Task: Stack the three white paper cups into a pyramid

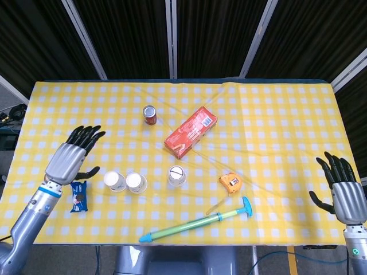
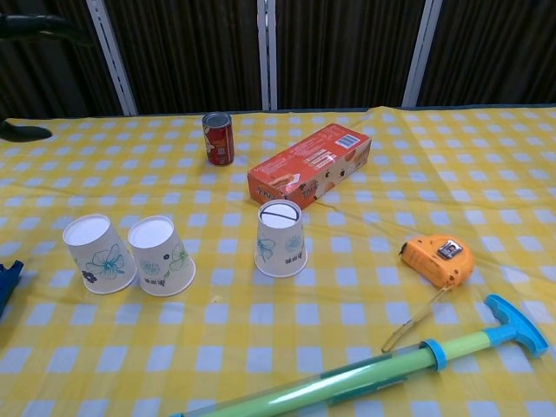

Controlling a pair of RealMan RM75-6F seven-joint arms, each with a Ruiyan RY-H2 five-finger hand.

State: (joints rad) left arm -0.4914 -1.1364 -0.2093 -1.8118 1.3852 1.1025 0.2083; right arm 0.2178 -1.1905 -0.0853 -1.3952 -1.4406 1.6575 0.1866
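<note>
Three white paper cups stand upside down on the yellow checked table. Two touch side by side at the left: one point(image 1: 114, 181) point(image 2: 99, 254) and its neighbour point(image 1: 136, 183) point(image 2: 161, 255). The third cup point(image 1: 177, 175) point(image 2: 281, 238) stands apart to their right. My left hand point(image 1: 71, 158) hovers open, fingers spread, just left of the cup pair and above the table; in the chest view only dark fingertips point(image 2: 26, 130) show at the top left. Far out at the table's right edge, my right hand point(image 1: 344, 192) is open and holds nothing.
A red soda can point(image 1: 149, 114) and an orange-red box point(image 1: 191, 132) sit behind the cups. An orange tape measure point(image 1: 231, 183) and a green-and-blue pump toy point(image 1: 198, 224) lie front right. A blue snack packet point(image 1: 78, 196) lies under my left hand.
</note>
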